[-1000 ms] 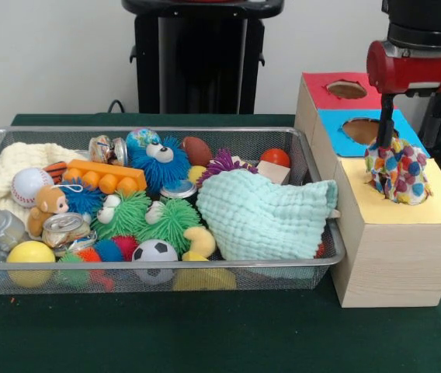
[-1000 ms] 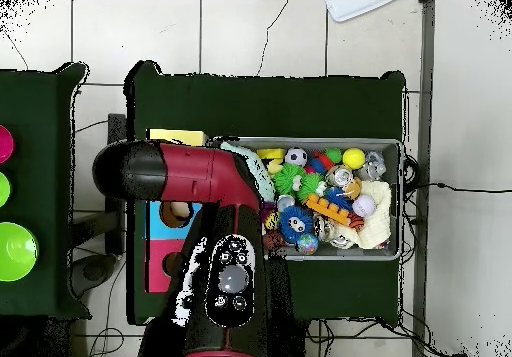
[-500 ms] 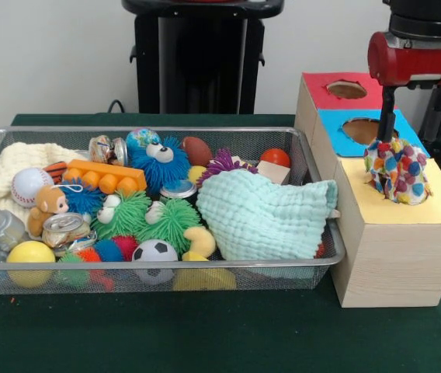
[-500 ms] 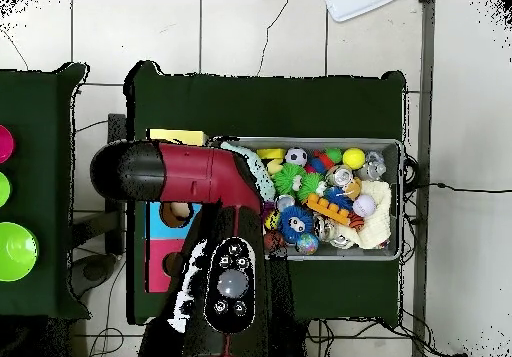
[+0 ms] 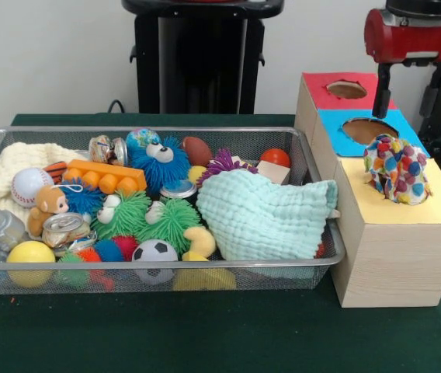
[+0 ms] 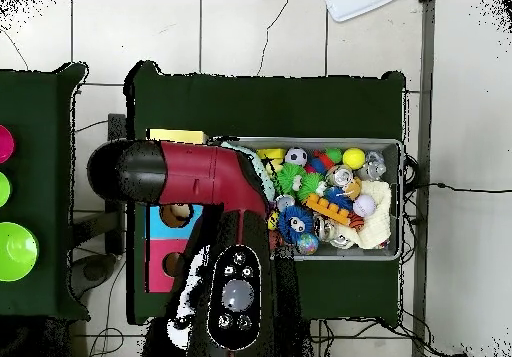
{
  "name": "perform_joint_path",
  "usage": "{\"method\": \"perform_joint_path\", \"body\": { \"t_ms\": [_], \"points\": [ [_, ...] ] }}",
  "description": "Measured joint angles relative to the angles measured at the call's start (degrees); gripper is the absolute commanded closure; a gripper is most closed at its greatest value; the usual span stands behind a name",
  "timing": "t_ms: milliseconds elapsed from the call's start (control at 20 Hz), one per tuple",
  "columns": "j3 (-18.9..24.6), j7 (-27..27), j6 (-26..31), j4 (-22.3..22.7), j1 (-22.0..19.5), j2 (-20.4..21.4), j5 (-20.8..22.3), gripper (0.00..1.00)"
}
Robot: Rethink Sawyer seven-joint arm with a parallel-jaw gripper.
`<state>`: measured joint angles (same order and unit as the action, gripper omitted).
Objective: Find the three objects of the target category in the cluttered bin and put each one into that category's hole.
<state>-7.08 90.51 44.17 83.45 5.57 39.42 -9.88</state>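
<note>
The claw [image 5: 381, 89] is hanging above the blue hole; it is wide open. A spotted cloth [image 5: 396, 169] is sitting in the box's [image 5: 395, 256] yellow hole.

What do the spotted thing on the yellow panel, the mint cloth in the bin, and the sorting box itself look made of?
The spotted thing looks like soft printed fabric: it is crumpled and slumps. The mint cloth looks like matte crinkled gauze, judging by its fine puckered grid. The sorting box looks like pale unfinished wood with visible grain, and its colored top panels may be paper or paint.
</note>
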Motion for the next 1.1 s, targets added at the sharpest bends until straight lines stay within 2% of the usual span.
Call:
{"method": "perform_joint_path", "body": {
  "t_ms": [450, 800, 1100],
  "points": [
    [-1.0, 0.0, 5.7, -0.6, -2.0, 3.1, 5.0, 0.0],
    [-1.0, 0.0, 5.7, -1.7, -4.6, 3.7, 8.6, 0.0],
    [-0.8, 0.0, 5.5, -1.9, -8.7, 3.6, 12.4, 0.0]
  ]
}}
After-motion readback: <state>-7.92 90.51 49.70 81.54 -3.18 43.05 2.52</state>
